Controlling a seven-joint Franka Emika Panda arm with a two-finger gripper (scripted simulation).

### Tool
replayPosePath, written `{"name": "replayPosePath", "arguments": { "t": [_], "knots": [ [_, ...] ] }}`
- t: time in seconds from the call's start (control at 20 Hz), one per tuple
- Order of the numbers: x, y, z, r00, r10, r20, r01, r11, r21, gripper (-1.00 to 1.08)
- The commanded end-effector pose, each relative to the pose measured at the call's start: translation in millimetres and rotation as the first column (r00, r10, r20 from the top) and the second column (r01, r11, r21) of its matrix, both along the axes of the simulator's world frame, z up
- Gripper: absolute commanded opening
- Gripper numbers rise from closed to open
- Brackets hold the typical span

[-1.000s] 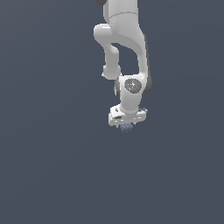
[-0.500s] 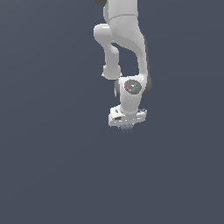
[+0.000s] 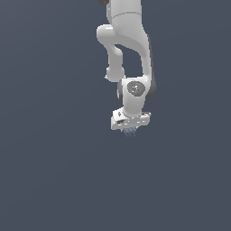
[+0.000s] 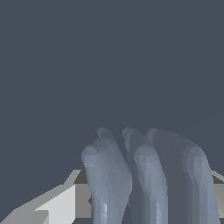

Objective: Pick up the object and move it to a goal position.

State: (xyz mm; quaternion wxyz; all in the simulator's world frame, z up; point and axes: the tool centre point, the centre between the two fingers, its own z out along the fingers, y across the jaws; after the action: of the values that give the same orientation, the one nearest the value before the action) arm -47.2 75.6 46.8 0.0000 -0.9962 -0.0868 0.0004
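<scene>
The object point(image 3: 130, 131) is a tiny pale blue-grey item with short parallel prongs. In the exterior view it hangs just under my white gripper point(image 3: 130, 129), held in the air against the plain dark ground. In the wrist view the object point(image 4: 144, 175) fills the near field as several rounded blue-grey ridges between my fingers point(image 4: 52, 205). The jaws are shut on it. The fingertips themselves are mostly hidden by the hand and the object.
The white arm point(image 3: 128, 45) comes down from the top of the exterior view. Around it there is only a uniform dark grey-blue surface, with no other object or marker in view.
The gripper with the object in it has stayed at about the same height and only shifted very slightly left. The grip is unchanged.
</scene>
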Motion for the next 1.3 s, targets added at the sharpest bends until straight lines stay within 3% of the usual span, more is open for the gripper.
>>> {"name": "replayPosePath", "arguments": {
  "t": [0.0,0.4,1.25],
  "knots": [
    [2.1,-6.8,8.5,1.000,-0.001,0.001,0.001,1.000,0.000,-1.00],
    [12.8,-47.6,60.5,1.000,-0.001,0.001,0.001,1.000,0.001,-1.00],
    [50.1,-175.7,224.8,1.000,0.000,0.001,0.000,1.000,0.002,-1.00]
  ]
}}
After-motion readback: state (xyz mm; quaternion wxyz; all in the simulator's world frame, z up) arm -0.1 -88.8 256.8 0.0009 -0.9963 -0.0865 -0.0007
